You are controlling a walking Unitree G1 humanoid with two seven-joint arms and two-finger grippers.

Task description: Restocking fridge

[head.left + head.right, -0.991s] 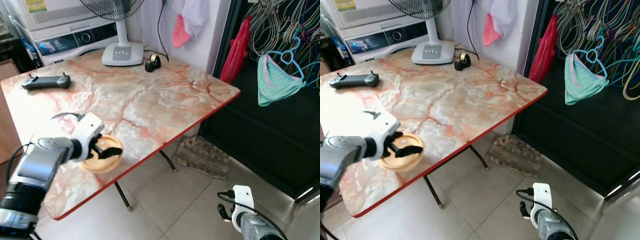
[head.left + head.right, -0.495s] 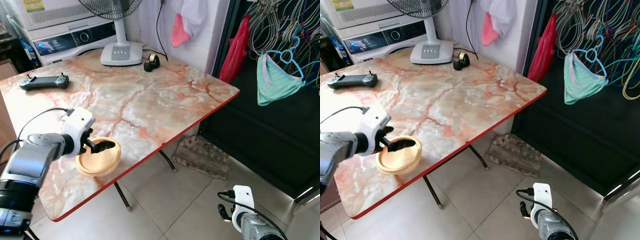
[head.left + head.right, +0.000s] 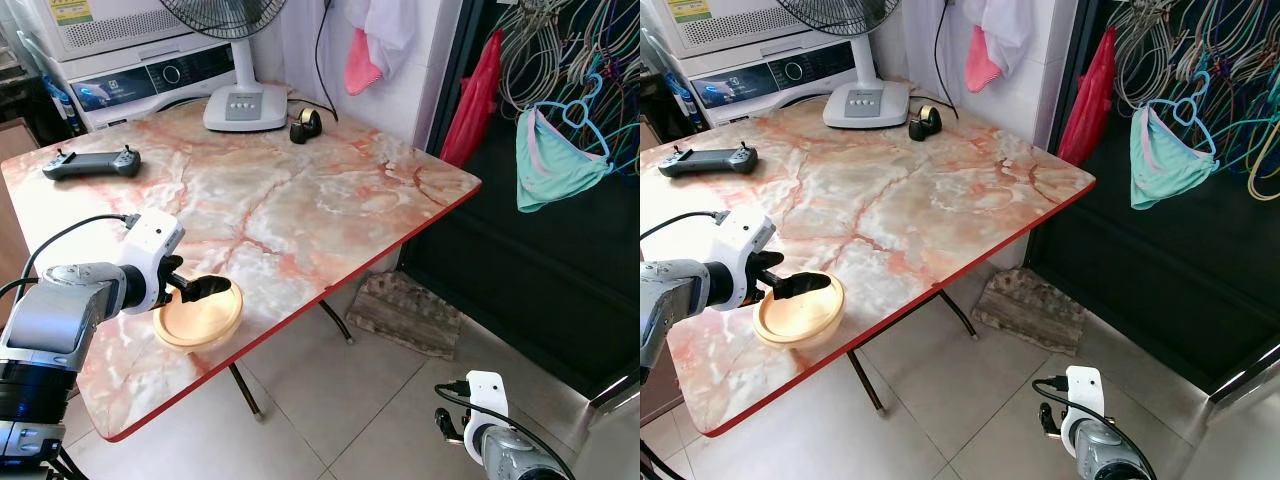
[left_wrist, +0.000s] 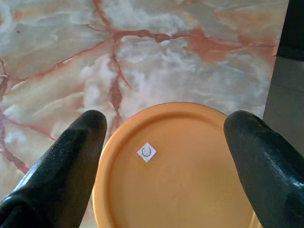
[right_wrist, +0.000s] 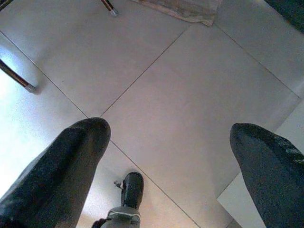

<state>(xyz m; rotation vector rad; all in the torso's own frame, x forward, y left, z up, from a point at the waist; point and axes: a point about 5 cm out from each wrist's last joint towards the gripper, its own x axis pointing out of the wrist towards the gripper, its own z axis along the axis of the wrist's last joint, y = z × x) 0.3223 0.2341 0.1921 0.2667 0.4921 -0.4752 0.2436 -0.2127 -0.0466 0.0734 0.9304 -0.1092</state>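
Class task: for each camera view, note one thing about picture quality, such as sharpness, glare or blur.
Left eye view: sharp; daylight washes out the marble table near its left edge. Left wrist view: the yellow plate is crisp, while the left end effector fingers look soft and close. Right wrist view: bright glare on the floor tiles.

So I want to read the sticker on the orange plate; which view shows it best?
The left wrist view: the orange plate is close, its white sticker clear between the open left pincer. Both eye views show the plate small, sticker unreadable.
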